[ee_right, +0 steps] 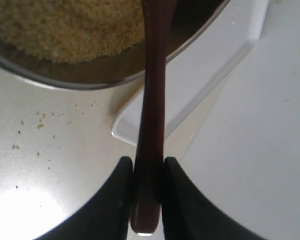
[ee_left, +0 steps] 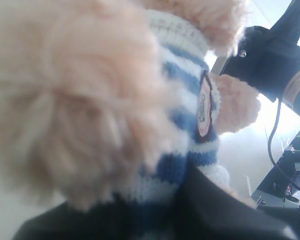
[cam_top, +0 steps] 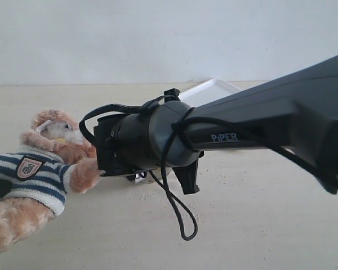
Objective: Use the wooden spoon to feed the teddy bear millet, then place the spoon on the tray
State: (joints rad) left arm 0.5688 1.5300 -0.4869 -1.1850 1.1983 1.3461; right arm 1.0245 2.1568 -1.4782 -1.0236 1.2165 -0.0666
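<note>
The teddy bear [cam_top: 39, 169] leans at the left of the table in its navy-and-white striped shirt, badge showing. My left gripper [ee_left: 155, 215] is shut on the bear's shirted body [ee_left: 190, 125], its dark fingers on either side of the knit. My right gripper [ee_right: 148, 167] is shut on the handle of the wooden spoon [ee_right: 154, 90]. The spoon reaches into a steel bowl [ee_right: 90, 80] holding the millet [ee_right: 75, 25]; the spoon's bowl end is out of view. The white tray [ee_right: 215, 75] lies beside and partly under the steel bowl.
My right arm [cam_top: 242, 129] crosses the exterior view from the right and hides most of the steel bowl [cam_top: 136, 178]. Behind it shows the tray [cam_top: 211, 90]. Loose grains [ee_right: 40, 125] dot the pale table beside the bowl.
</note>
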